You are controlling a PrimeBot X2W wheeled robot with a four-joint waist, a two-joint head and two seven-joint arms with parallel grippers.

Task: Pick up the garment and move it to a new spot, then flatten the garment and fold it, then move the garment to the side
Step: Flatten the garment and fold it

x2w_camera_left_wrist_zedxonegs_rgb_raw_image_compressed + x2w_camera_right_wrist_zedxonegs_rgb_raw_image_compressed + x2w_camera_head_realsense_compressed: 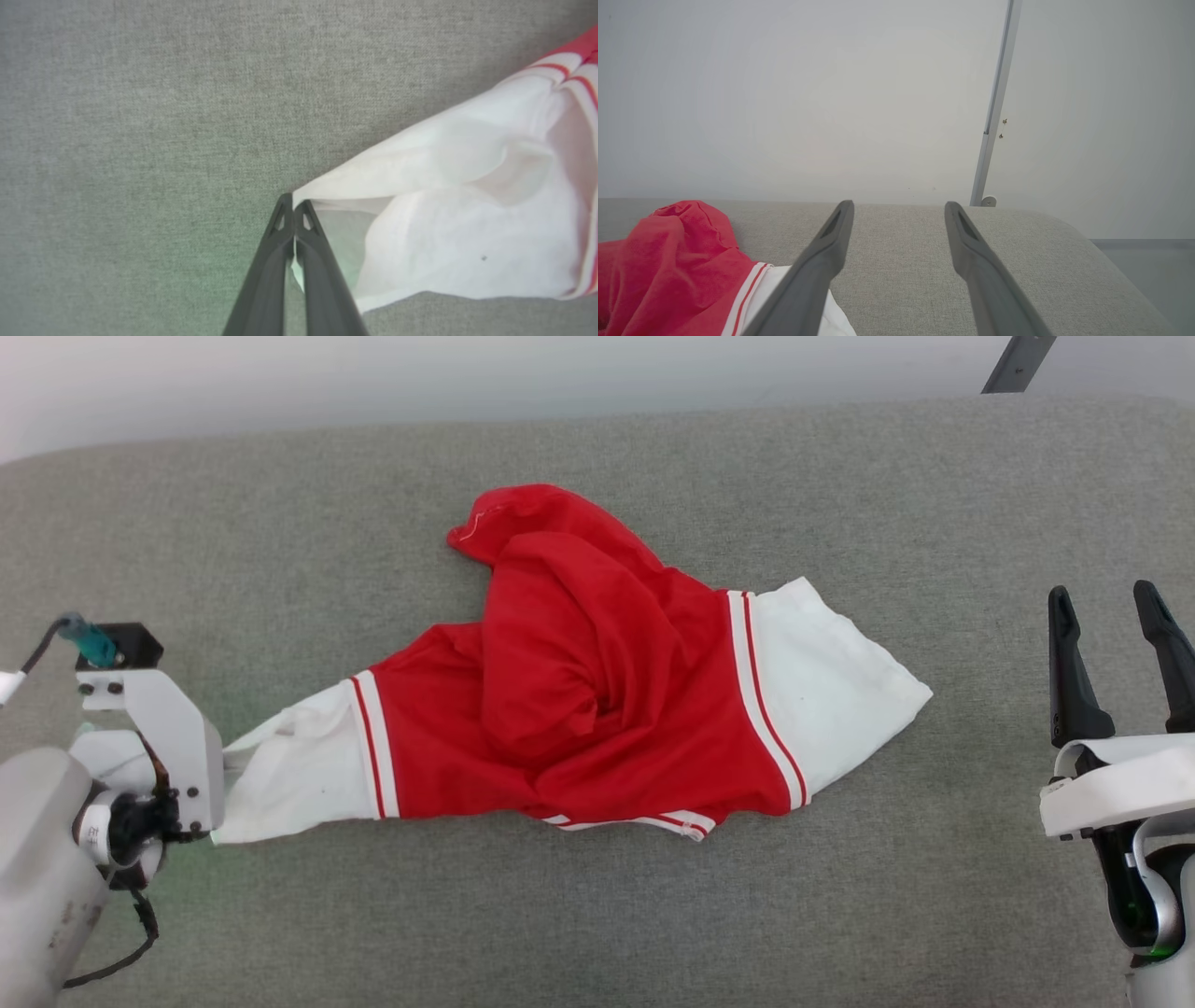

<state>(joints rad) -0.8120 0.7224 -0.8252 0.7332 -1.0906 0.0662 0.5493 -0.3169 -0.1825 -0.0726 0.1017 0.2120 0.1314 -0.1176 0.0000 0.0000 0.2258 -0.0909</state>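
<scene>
Cannot see the fingertips of the left gripper (293,201) from the head view, tucked behind a pale wrist bracket (173,728) together with the tip of the white sleeve (289,775) of the garment (597,691); cannot tell from the left wrist view how much cloth lies pinched between the pressed-together fingers. Lost past that view's right edge: everything beyond the stripe trim (556,65); lost again at the right wrist view's left and bottom edges, and partly behind one finger (812,275) of the right gripper (899,207). Too small to identify: a dark speck (483,257) on the sleeve.
</scene>
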